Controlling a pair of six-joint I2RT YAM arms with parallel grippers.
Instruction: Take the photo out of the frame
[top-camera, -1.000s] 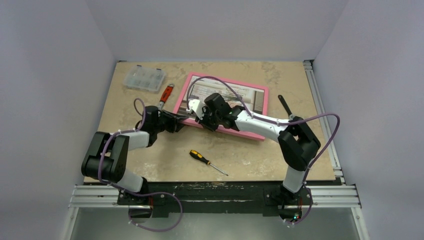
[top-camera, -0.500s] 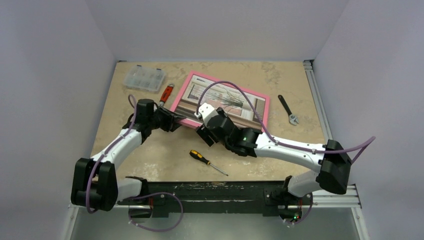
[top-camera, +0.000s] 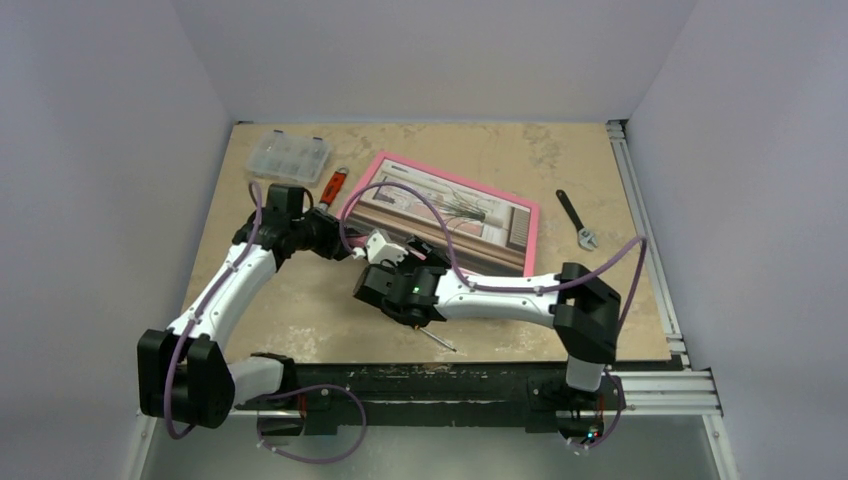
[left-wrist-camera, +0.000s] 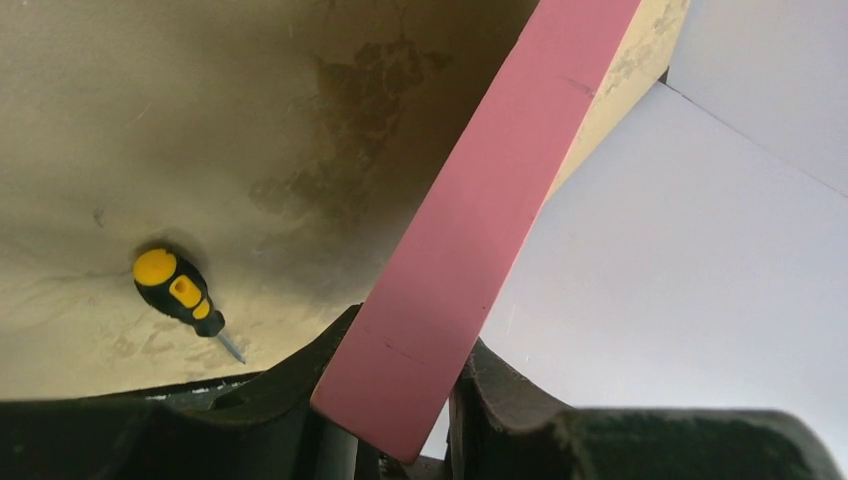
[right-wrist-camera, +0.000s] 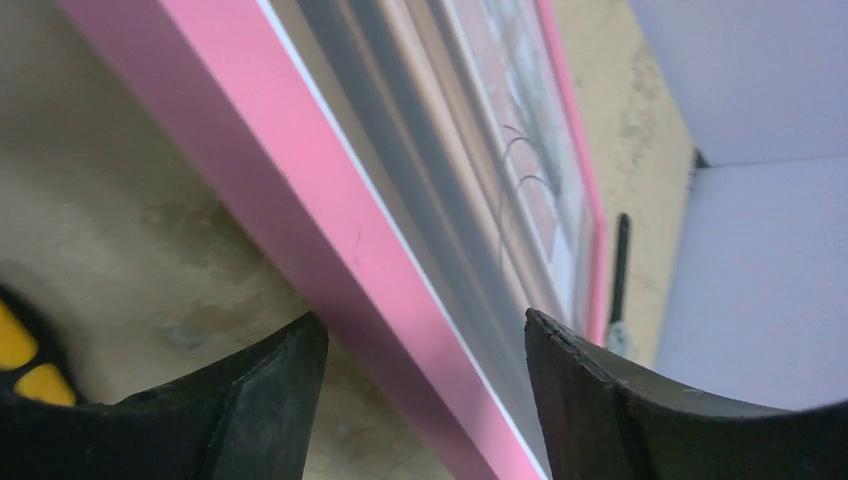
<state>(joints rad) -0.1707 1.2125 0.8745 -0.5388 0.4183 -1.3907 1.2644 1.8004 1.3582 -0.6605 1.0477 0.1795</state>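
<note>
The pink frame sits tilted, its near left corner raised off the table. The photo shows through its front, a print of grasses and a window. My left gripper is shut on that raised corner; in the left wrist view the pink edge runs between the jaws of the gripper. My right gripper stands open at the near edge. In the right wrist view its jaws straddle the pink border and the photo without touching them.
A yellow-and-black screwdriver lies on the table near the front, mostly under my right forearm in the top view. A clear compartment box and a red-handled tool are at the back left. A wrench lies right of the frame.
My right gripper opened and let go of the frame's near edge, and that arm rose a little. The left arm stretched out, raising the frame's near left corner.
</note>
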